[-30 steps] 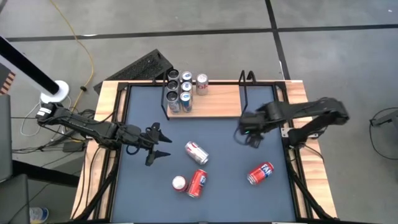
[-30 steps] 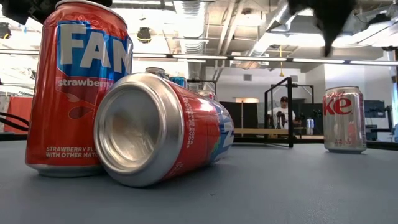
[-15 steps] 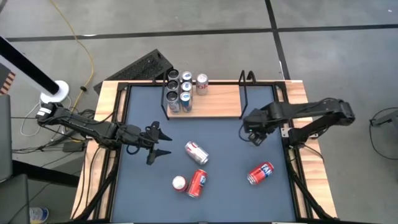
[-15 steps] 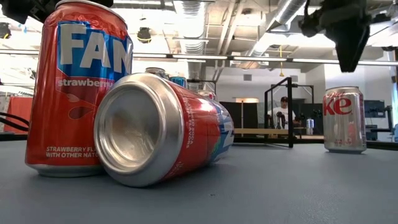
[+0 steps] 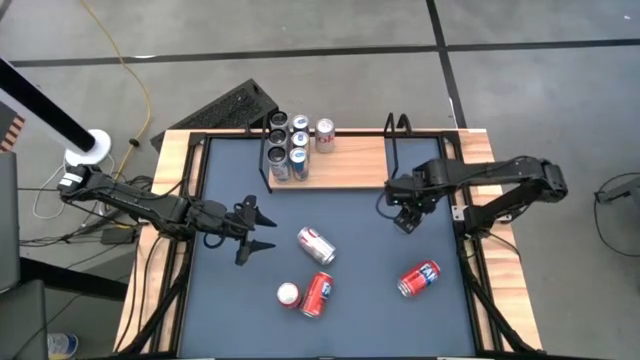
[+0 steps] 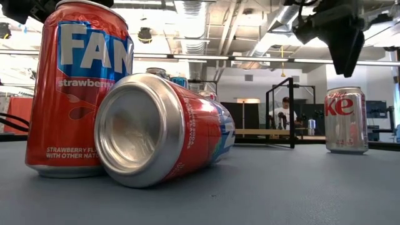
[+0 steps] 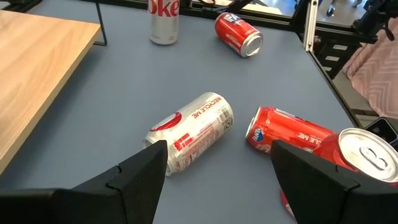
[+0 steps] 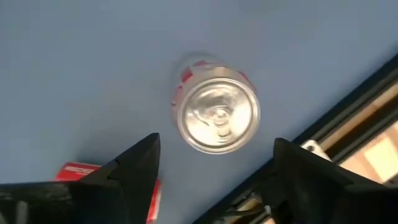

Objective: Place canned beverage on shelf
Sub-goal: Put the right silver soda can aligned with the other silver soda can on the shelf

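right gripper [image 5: 404, 222] right of centre, above upright silver can [image 8: 216, 114], fingers spread, holding nothing | left gripper [image 5: 262, 229] left of centre, fingers apart, empty, facing lying silver can [image 5: 316, 245] | shelf [image 5: 345, 162] top centre, seven cans at its left end | red cans lower centre and lower right

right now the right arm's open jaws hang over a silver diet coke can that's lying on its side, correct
Not quite. The silver Diet Coke can stands upright, not on its side: the right wrist view looks straight down on its round lid, and the low view shows it standing. The rest holds: the right gripper hangs over it, jaws open.
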{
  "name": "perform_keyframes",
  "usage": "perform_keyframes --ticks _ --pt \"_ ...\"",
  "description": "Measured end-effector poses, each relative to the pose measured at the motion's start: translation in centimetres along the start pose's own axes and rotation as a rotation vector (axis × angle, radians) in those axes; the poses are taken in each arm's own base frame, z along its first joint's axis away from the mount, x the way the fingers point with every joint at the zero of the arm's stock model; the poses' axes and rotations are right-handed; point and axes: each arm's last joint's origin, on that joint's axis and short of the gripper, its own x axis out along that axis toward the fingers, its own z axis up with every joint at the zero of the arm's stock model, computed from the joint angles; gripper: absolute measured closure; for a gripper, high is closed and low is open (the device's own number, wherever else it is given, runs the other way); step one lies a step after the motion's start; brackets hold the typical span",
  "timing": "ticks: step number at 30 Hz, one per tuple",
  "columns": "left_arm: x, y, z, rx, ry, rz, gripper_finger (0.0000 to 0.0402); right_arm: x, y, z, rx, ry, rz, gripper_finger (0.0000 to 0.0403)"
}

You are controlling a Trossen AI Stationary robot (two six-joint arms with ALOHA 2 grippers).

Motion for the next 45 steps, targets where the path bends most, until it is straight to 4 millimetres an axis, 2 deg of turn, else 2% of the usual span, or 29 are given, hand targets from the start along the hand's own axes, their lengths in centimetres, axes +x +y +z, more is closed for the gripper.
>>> perform_keyframes --ticks 6,12,16,26,37,42,45 --pt "0.0 0.0 0.0 0.001 0.001 -0.003 0.0127 0.6 -0.3 0.5 0.039 0.007 0.014 0.0092" --pt "0.0 0.0 0.0 0.022 0.004 -0.009 0.0127 2.7 -0.9 0.6 0.067 0.053 -0.018 0.0092" --pt "0.0 0.1 0.0 0.024 0.003 -0.003 0.0127 3.7 -0.7 1.1 0.074 0.026 0.036 0.0092" --pt "0.1 0.5 0.0 0.017 0.009 0.000 0.0127 4.1 -1.0 1.4 0.059 0.029 0.064 0.0092" --pt "0.1 0.5 -0.1 0.011 0.019 -0.005 0.0127 4.1 -0.9 1.4 0.054 0.029 0.073 0.0112" --pt "0.1 0.5 -0.1 0.010 0.020 -0.005 0.0127 5.5 -0.9 1.1 0.057 0.055 0.095 0.0116" --pt "0.1 0.5 -0.1 0.010 0.020 -0.005 0.0127 5.7 -0.8 1.0 0.046 0.054 0.095 0.0123"
